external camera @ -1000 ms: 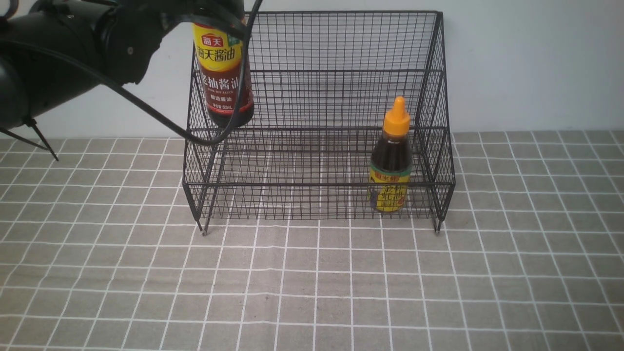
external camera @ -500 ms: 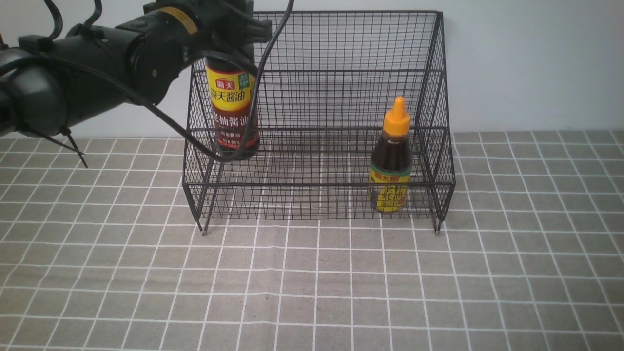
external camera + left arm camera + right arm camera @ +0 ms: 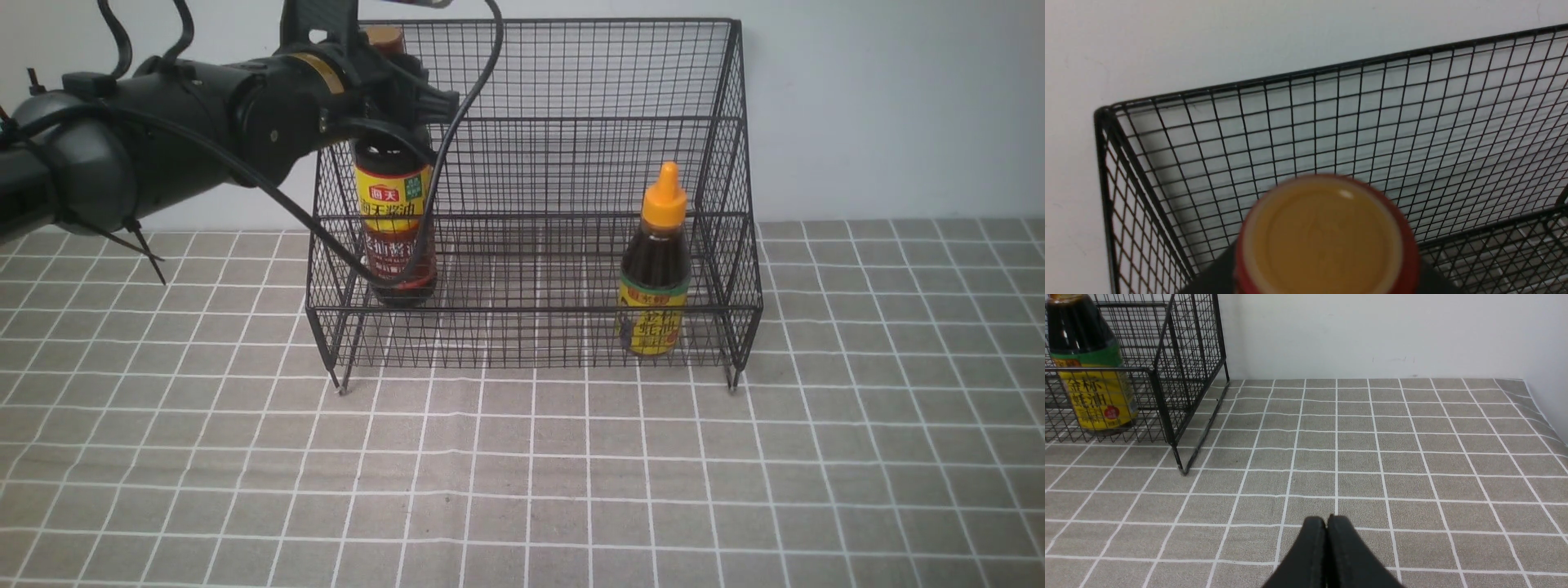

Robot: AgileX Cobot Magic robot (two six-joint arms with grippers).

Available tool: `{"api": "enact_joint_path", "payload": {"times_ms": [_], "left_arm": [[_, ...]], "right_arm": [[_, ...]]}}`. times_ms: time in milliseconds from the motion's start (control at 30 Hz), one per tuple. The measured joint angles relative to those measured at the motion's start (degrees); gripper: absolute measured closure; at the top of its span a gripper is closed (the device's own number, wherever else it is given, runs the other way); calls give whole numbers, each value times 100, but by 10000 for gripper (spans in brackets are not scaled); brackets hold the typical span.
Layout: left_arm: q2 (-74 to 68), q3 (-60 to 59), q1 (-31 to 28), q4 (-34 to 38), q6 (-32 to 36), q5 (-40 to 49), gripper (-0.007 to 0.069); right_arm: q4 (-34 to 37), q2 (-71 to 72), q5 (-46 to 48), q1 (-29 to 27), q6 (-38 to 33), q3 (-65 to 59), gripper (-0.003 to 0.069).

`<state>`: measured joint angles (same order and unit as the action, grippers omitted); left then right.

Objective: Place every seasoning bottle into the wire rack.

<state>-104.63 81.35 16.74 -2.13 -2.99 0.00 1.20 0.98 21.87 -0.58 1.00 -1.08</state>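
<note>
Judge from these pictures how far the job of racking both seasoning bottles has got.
Done: the short bottle stands inside the wire rack, at its right end. In hand: the left claw grips the tall bottle, now low in the rack's left end. Left: release it and pull clear. The right claw rests shut, empty, outside the rack.

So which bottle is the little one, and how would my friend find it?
Find the big black wire rack against the white wall. Inside it, low on the right side behind the front rail, stands the short bottle. It has a pointy orange cap and a yellow label, while the tall bottle on the left side has a flat cap and a gripper around it.
</note>
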Motion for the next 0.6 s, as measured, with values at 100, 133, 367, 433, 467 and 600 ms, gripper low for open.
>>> {"api": "enact_joint_path", "payload": {"times_ms": [100, 133, 367, 433, 467, 600], "left_arm": [[160, 7, 0, 0, -60, 43, 254], [185, 7, 0, 0, -59, 70, 246], [825, 19, 0, 0, -73, 852, 197], [1078, 24, 0, 0, -75, 1229, 202], [1192, 24, 0, 0, -75, 1404, 209], [1708, 24, 0, 0, -79, 2235, 296]], "right_arm": [[0, 0, 0, 0, 0, 0, 673], [0, 0, 0, 0, 0, 0, 673], [0, 0, 0, 0, 0, 0, 673], [0, 0, 0, 0, 0, 0, 673], [0, 0, 0, 0, 0, 0, 673], [0, 0, 0, 0, 0, 0, 673]]}}
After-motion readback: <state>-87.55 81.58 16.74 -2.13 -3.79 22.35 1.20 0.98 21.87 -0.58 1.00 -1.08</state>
